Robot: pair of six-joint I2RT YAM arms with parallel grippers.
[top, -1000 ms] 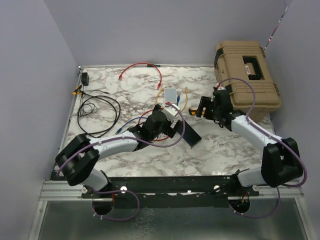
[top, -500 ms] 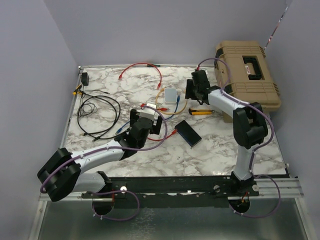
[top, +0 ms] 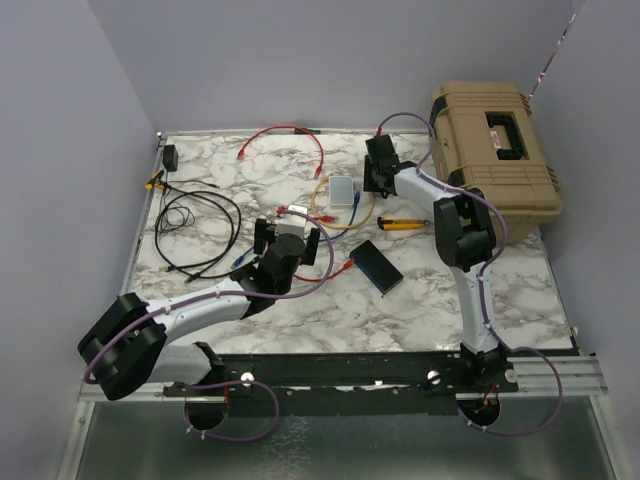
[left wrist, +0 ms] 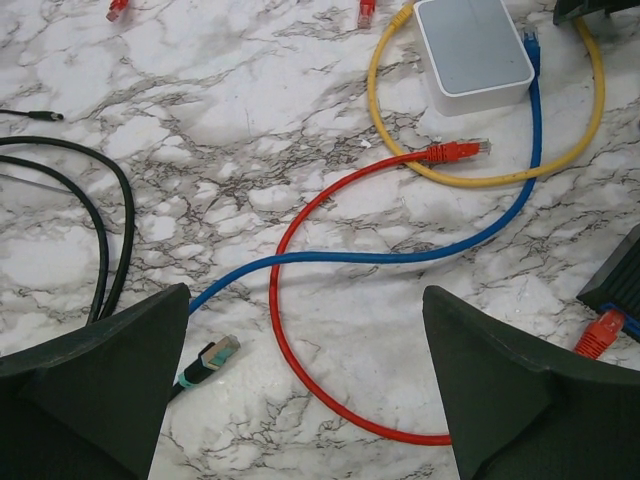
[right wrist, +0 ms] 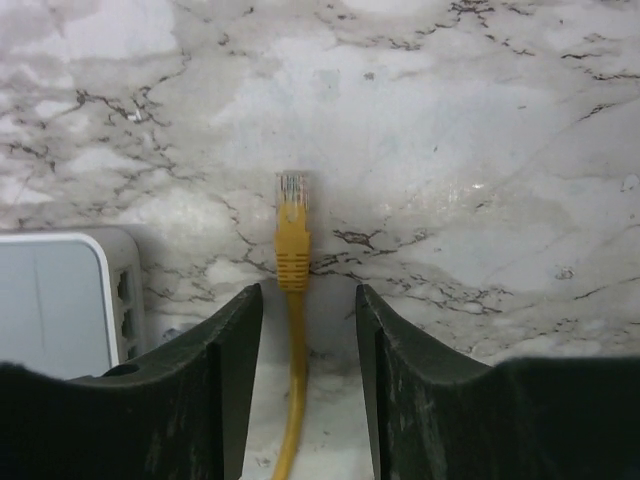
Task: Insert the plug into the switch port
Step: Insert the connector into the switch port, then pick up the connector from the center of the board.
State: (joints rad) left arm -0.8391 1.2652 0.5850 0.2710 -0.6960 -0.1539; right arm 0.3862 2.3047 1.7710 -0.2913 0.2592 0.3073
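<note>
The switch (top: 376,266) is a flat black box lying right of the table's centre; its corner (left wrist: 617,280) shows at the right edge of the left wrist view. My right gripper (top: 376,176) is closing at the back, beside the small grey-white box (top: 342,190). In the right wrist view the yellow plug (right wrist: 292,215) lies on the marble just beyond the gripper (right wrist: 308,292), and its cable runs between the jaws without touching them. My left gripper (top: 291,238) is wide open and empty above red and blue cables. A red plug (left wrist: 600,332) lies by the switch.
A tan case (top: 495,150) stands at the back right. A yellow-and-black tool (top: 405,225) lies behind the switch. A coiled black cable (top: 195,225) and a small black adapter (top: 170,157) are at the left. Another red plug (left wrist: 455,152) and a teal-tipped black plug (left wrist: 210,357) lie under the left gripper.
My right gripper has swung from right of the switch to the back, over the yellow plug. My left gripper has drawn back to the left, away from the switch.
</note>
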